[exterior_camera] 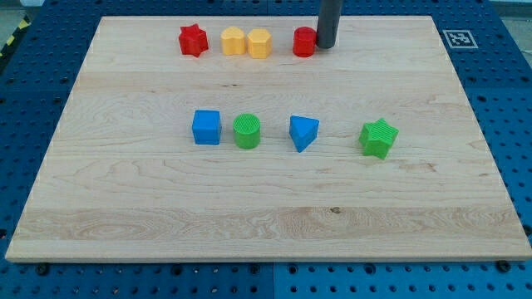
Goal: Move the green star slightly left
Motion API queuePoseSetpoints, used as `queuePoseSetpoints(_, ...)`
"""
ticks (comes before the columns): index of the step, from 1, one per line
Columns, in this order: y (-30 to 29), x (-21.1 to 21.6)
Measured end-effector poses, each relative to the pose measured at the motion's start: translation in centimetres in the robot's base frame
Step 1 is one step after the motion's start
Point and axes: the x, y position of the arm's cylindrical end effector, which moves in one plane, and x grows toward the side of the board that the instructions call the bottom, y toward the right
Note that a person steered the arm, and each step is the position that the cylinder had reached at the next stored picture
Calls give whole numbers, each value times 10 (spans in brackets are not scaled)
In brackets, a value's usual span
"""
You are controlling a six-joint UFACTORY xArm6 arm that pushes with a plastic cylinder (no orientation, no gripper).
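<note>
My tip (326, 46) sits at the view's top, touching the red cylinder (304, 41); no gripper here (just a rod). The green star (378, 138) lies well apart, right of the blue triangle (302, 132); I should circle to its right side, then nudge gently.

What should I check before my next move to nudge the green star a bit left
1. Green star in view, unobstructed: ok.
2. My tip on the star's right side for a leftward push: not ok; it sits at the view's top, beside the red cylinder.
3. Space left of the star before the blue triangle: ok.
4. Path from tip down to the star's right free of blocks: ok.
5. Tip touching the red cylinder: cannot tell.
</note>
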Motion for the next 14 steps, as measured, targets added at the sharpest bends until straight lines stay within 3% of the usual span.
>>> queuePoseSetpoints(2, 1, 0)
queuePoseSetpoints(3, 43, 16)
queuePoseSetpoints(5, 160, 182)
queuePoseSetpoints(6, 179, 231)
queuePoseSetpoints(7, 178, 230)
queuePoseSetpoints(12, 64, 222)
queuePoseSetpoints(14, 51, 222)
